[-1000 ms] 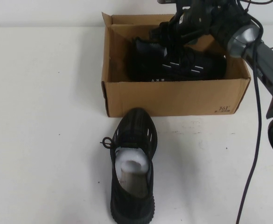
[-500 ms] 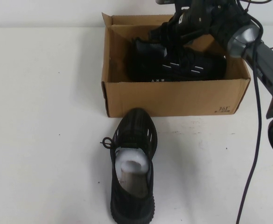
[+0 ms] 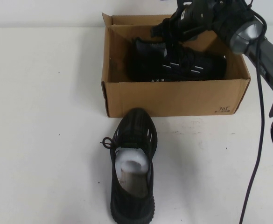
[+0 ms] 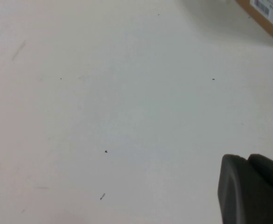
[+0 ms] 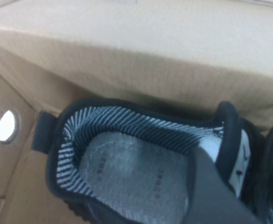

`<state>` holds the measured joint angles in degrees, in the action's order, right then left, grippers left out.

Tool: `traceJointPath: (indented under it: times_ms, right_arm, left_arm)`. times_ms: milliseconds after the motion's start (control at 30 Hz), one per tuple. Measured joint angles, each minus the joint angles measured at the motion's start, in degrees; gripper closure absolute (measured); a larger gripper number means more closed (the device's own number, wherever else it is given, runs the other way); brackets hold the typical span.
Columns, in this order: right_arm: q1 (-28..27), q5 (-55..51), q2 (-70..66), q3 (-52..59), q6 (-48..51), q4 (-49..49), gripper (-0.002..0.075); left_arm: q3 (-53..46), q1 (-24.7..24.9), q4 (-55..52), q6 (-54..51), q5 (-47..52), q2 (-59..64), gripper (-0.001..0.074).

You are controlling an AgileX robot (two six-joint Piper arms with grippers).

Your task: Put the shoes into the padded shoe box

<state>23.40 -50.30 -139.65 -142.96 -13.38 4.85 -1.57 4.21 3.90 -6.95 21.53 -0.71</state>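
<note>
One black sneaker [image 3: 176, 63] lies on its side inside the padded shoe box [image 3: 173, 98] at the back of the table. In the right wrist view its opening [image 5: 127, 163] with the grey insole shows against the box wall. My right gripper [image 3: 166, 30] is over that shoe's heel end inside the box, open, with one finger [image 5: 213, 182] at the shoe's opening beside the tongue. The second sneaker [image 3: 133, 163], with white paper stuffing, stands on the table in front of the box, toe toward it. My left gripper [image 4: 246, 158] is shut and empty over bare table, out of the high view.
The box's upright flaps [image 3: 107, 21] rise at the back left. A black cable [image 3: 257, 140] hangs from the right arm down the table's right side. A corner of the box [image 4: 267, 18] shows in the left wrist view.
The right arm has shifted slightly up and to the right. The shoe in the box and the shoe on the table have not moved.
</note>
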Motion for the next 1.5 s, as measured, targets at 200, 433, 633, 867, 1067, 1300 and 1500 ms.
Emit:
traceJointPath:
  times_ms: [200, 433, 633, 867, 1067, 1300, 1500]
  right_arm:
    - [0.0, -0.22, 0.0, 0.0, 0.95, 0.19, 0.0534]
    - [0.0, -0.52, 0.0, 0.0, 1.38, 0.14, 0.0571]
    - [0.0, -0.62, 0.22, 0.0, 1.38, 0.45, 0.0606]
    - [0.0, -4.82, 2.72, 0.0, 2.02, 0.61, 0.0512]
    - [0.0, -14.07, 10.07, 0.0, 2.27, 2.39, 0.0494]
    - [1.52, -21.51, 21.75, 1.99, 2.92, 7.58, 0.0671]
    - [1.78, -22.02, 32.09, 9.12, 3.93, 6.52, 0.0728]
  left_arm:
    - [0.0, 0.0, 0.0, 0.0, 0.0, 0.0, 0.0735]
    - [0.0, 0.0, 0.0, 0.0, 0.0, 0.0, 0.0735]
    - [0.0, 0.0, 0.0, 0.0, 0.0, 0.0, 0.0735]
    - [0.0, 0.0, 0.0, 0.0, 0.0, 0.0, 0.0735]
    - [0.0, 0.0, 0.0, 0.0, 0.0, 0.0, 0.0735]
    - [0.0, 0.0, 0.0, 0.0, 0.0, 0.0, 0.0735]
    - [0.0, 0.0, 0.0, 0.0, 0.0, 0.0, 0.0735]
